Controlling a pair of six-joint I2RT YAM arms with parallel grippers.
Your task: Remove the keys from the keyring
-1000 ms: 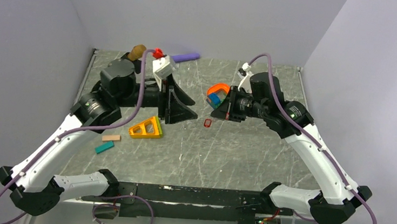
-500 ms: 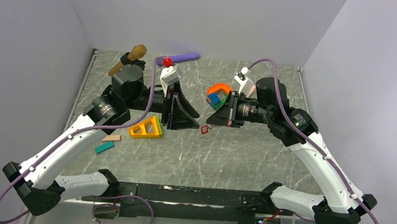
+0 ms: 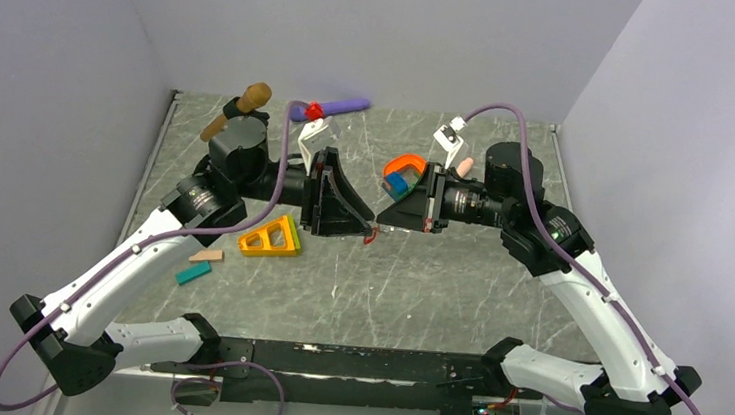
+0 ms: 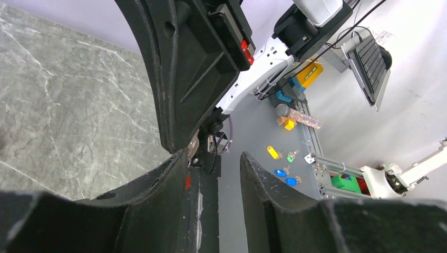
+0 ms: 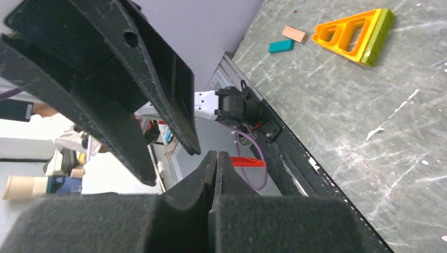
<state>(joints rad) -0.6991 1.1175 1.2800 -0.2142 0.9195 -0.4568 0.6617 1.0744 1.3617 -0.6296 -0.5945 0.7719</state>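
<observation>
Keys (image 5: pixel 248 161) here means one tiny red tag with a small metal key, held up off the table (image 3: pixel 436 294) between the two arms and pinched at one end in the clenched tips of the right gripper (image 5: pixel 216 158). It looks light, thin and stiff, probably smooth plastic and metal, so it could swivel or pop free under a careless squeeze. The best hold is likely across the flat faces of the free end that sticks out past the right tips. The left gripper (image 4: pixel 213 158) faces it almost tip to tip, jaws parted with a clear gap and clamping nothing that I can see. Behind the right gripper lies an orange loop (image 3: pixel 403 176) with a blue block.

A second ago the left gripper stood only a little apart with wider jaws. The keys then hung free below the right tips. Since then the left has closed in and narrowed.
</observation>
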